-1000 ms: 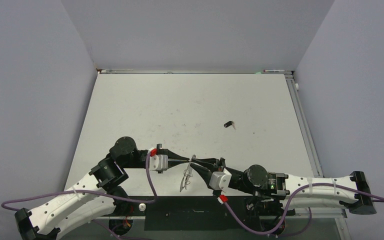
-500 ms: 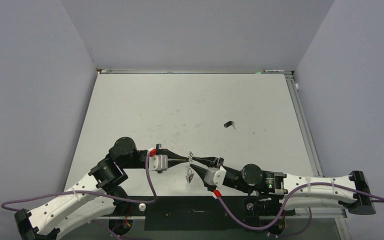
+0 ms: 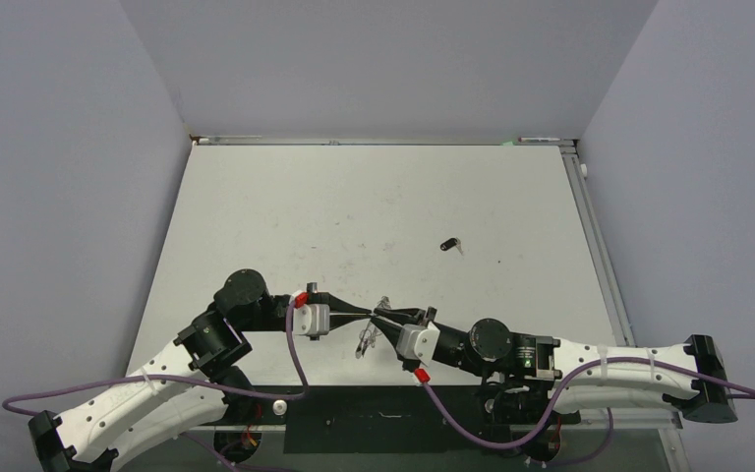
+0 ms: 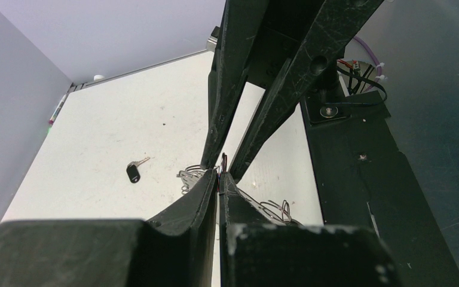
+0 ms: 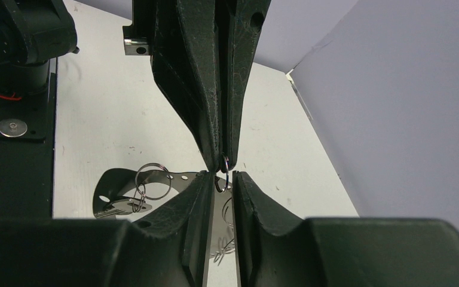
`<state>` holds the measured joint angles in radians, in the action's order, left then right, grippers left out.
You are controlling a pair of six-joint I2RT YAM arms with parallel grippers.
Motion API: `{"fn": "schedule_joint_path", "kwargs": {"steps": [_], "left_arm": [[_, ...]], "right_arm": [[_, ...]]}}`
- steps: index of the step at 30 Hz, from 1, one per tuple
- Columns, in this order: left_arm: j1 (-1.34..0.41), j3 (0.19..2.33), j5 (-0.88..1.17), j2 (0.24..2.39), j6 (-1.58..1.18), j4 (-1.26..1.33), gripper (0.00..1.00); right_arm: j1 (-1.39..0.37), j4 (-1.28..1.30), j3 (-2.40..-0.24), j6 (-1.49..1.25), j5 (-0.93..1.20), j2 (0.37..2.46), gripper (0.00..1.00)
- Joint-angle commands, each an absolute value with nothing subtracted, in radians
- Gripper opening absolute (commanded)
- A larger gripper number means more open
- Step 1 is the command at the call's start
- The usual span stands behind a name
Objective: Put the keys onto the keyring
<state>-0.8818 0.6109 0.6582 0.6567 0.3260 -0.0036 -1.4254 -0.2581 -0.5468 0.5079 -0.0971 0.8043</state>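
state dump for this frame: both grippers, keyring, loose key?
left gripper: shut, pinching the keyring at its tips.
right gripper: jaws slightly apart either side of the keyring's wire; can't tell if it grips.
keyring: hanging from the left gripper, loops dangling.
loose key: lying flat on the table, apart from both grippers, not on the keyring.

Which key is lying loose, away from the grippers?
The black-headed key lying alone on the table, silver blade showing; any others are bunched with the keyring.

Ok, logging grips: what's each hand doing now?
Left hand: closed on a small wire ring.
Right hand: around that ring; grip cannot be told.
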Motion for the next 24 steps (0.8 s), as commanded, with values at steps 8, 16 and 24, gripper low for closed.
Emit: {"fn": "schedule_joint_path", "kwargs": {"steps": [8,16,24], "left_arm": [[-0.884,0.615,0.667,0.64,0.333,0.039,0.0],[-0.881,0.616,0.652,0.617,0.332,0.013,0.66],[-0.828,0.643,0.565,0.614,0.194,0.036,0.77]], "right_arm": [[-1.407,-0.272,-0.603,0.484,-0.098,0.817,0.05],[-1.405,-0.268,-0.584,0.554,-0.131,0.789,0.05],[-1.425,-0.318,-0.522,0.695,-0.219,0.755,0.05]]}}
